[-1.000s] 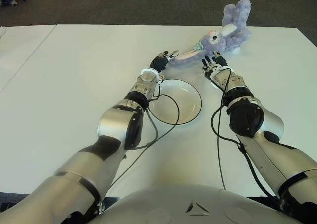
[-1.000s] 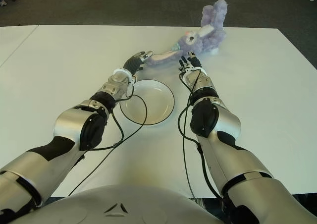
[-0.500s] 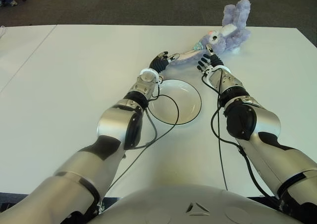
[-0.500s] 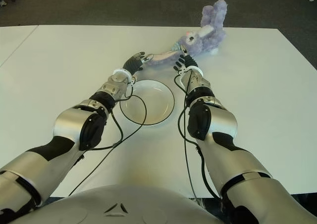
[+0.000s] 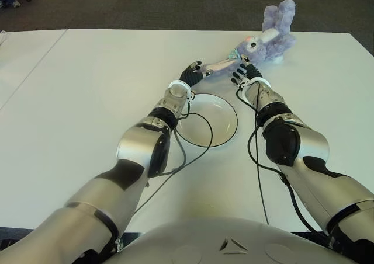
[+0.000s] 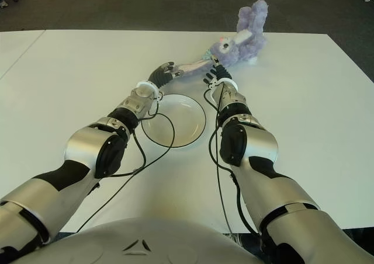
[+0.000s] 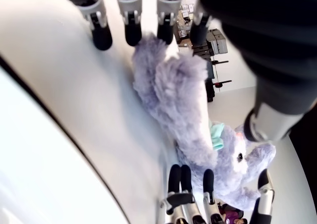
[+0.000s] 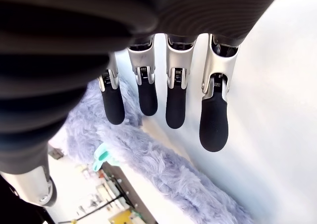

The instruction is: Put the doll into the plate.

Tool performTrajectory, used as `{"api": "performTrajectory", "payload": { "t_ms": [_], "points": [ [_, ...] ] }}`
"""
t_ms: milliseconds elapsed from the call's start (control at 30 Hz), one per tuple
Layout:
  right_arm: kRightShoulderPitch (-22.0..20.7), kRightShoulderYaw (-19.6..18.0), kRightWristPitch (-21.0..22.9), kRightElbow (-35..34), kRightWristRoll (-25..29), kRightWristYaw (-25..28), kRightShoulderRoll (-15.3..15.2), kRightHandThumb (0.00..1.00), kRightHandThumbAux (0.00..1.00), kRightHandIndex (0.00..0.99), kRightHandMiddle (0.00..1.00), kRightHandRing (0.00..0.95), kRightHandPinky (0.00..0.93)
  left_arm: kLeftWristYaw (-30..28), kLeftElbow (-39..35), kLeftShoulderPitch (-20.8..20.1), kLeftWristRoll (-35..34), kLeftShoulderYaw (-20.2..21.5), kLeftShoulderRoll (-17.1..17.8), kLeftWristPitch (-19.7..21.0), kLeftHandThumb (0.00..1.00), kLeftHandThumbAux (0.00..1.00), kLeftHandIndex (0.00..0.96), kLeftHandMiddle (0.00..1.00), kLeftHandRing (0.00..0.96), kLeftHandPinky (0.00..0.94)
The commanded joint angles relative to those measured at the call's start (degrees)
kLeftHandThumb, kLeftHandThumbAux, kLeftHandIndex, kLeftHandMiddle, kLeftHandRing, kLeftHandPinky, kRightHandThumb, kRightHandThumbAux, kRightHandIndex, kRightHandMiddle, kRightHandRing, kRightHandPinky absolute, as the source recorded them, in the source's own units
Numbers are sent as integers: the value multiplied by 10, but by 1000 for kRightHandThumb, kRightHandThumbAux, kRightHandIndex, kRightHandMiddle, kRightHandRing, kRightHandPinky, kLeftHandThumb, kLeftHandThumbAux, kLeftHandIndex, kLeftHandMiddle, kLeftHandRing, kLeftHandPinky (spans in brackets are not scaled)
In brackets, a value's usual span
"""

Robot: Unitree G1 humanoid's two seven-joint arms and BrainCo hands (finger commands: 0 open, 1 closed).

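The doll [image 5: 266, 41], a purple plush rabbit with a teal bow, lies on the white table at the far right. One long pale limb of it [image 5: 218, 66] stretches toward the plate. Nearer to me is the plate [image 5: 218, 115], white with a dark rim, and nothing lies in it. My left hand [image 5: 193, 71] is just beyond the plate's far rim, its fingers [image 7: 101, 33] spread and their tips at the end of the limb. My right hand [image 5: 239, 73] is on the limb's other side near the doll's head, with its fingers [image 8: 213, 130] straight above the fur [image 8: 163, 169].
Black cables [image 5: 201, 136] from both wrists run over the plate and the table [image 5: 87, 89]. The table's far edge lies close behind the doll, with dark carpet [image 5: 146, 4] beyond. A second table [image 5: 17, 59] adjoins on the left.
My right hand has moved forward and left, up to the doll's limb beside its head. My left hand has edged right and slightly down at the limb's tip. The doll has barely shifted.
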Motion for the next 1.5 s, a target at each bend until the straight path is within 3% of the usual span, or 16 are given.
{"api": "performTrajectory", "payload": {
  "t_ms": [33,267,467,667,867,1067,1133,1167,1200,1233,1267,1300,1333,1400,1433,1500],
  "points": [
    [86,8,32,43,-14,-9,29,113,568,239,216,188,185,4,14,5,13,-19,-47,19,263,613,76,97,89,131],
    [92,8,27,44,-15,-11,32,95,572,246,217,193,195,17,12,-2,29,-47,-62,13,276,627,94,110,104,130],
    [98,3,19,44,-11,-6,35,70,577,186,168,152,147,25,12,-4,49,-79,-77,4,245,649,102,110,104,130],
    [100,0,14,45,-10,-3,40,115,570,203,161,148,162,38,11,-10,64,-110,-95,1,255,676,117,128,120,153],
    [97,-5,17,46,-5,-14,47,173,577,333,267,241,222,50,13,-7,81,-138,-103,-6,305,680,123,134,118,154],
    [94,-31,15,45,19,-14,58,289,604,424,396,373,382,80,16,-1,120,-184,-110,-19,364,683,128,143,124,158],
    [91,-46,19,45,34,-19,61,310,611,449,453,460,510,98,18,0,139,-206,-110,-20,433,689,135,149,127,163],
    [83,-58,26,44,47,-27,64,313,611,452,458,468,520,117,20,2,165,-232,-109,-17,441,689,136,150,128,164],
    [77,-66,32,44,55,-33,65,333,622,475,504,519,574,130,21,3,181,-250,-108,-16,536,678,155,165,160,201],
    [68,-76,39,43,67,-42,68,338,625,481,516,532,588,145,22,4,202,-272,-106,-14,562,674,160,168,169,210],
    [62,-83,44,42,74,-48,69,594,694,440,531,546,614,155,23,5,215,-286,-104,-13,639,659,173,175,186,233],
    [55,-93,46,41,87,-55,75,637,705,433,533,549,618,168,24,5,235,-308,-101,-11,653,656,175,176,189,237],
    [51,-100,48,40,96,-60,79,670,714,428,551,569,648,178,24,5,249,-324,-98,-9,804,629,195,207,249,323],
    [50,-110,47,39,110,-58,85,680,716,426,556,575,657,192,26,7,272,-350,-95,-6,853,620,201,216,267,348],
    [52,-113,45,39,114,-54,86,683,717,426,569,591,670,197,27,8,281,-361,-94,-4,963,681,233,240,331,444],
    [55,-119,43,38,124,-46,89,685,717,426,579,603,680,208,28,10,301,-384,-90,0,995,699,266,255,352,475]
  ]
}}
